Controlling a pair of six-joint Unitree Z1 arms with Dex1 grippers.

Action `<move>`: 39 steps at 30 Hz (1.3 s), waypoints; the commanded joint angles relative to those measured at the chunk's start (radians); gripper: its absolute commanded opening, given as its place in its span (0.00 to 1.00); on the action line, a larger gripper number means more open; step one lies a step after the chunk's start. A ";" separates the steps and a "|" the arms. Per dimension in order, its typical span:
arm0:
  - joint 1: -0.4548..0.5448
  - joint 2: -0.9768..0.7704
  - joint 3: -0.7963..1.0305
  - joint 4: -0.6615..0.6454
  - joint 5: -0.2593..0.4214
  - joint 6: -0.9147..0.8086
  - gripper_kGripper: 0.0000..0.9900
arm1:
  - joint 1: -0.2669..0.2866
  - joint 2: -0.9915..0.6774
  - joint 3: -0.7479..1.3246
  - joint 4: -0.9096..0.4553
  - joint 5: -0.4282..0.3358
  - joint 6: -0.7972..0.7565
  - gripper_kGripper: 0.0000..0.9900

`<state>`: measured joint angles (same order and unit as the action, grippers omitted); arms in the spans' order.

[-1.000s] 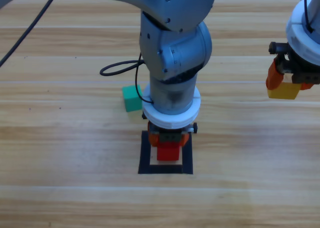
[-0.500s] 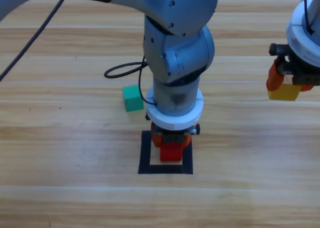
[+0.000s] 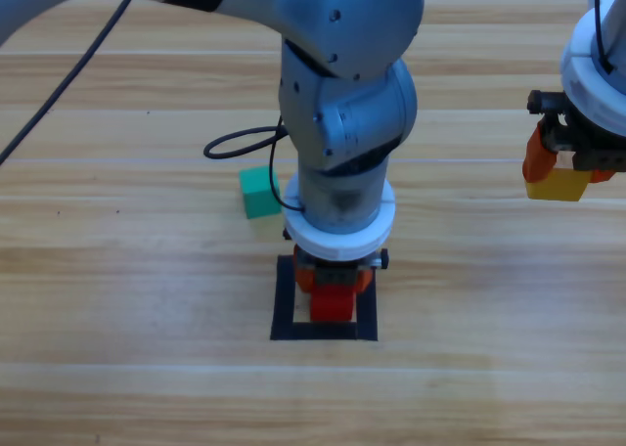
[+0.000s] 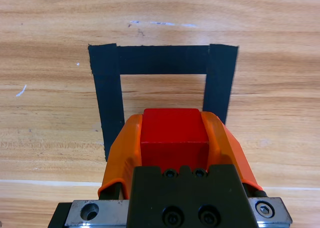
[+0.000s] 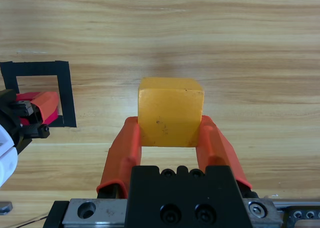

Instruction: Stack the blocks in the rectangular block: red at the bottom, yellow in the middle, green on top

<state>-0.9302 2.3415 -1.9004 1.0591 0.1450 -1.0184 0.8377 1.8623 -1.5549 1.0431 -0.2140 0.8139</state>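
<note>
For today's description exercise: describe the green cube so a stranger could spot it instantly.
Find the black tape square mid-table, where the left pincer holds the red cube. Up-left of it, on bare wood, sits the green cube, the only cube no pincer holds.

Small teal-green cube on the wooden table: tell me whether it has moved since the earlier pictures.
No. The small teal-green cube sits at the same spot, up-left of the black tape square outline, throughout.
</note>
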 commanded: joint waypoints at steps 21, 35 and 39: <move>-0.002 0.045 0.060 -0.042 0.007 0.012 0.15 | 0.026 0.018 0.029 -0.041 -0.001 -0.007 0.28; 0.013 0.042 0.057 -0.051 0.007 0.023 0.15 | 0.026 0.021 0.029 -0.043 -0.001 -0.007 0.28; 0.018 0.045 0.057 -0.056 0.007 0.029 0.15 | 0.026 0.021 0.029 -0.043 -0.001 -0.007 0.28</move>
<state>-0.9297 2.3415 -1.8677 1.0233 0.1450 -1.0026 0.8377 1.8623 -1.5548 1.0429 -0.2140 0.8139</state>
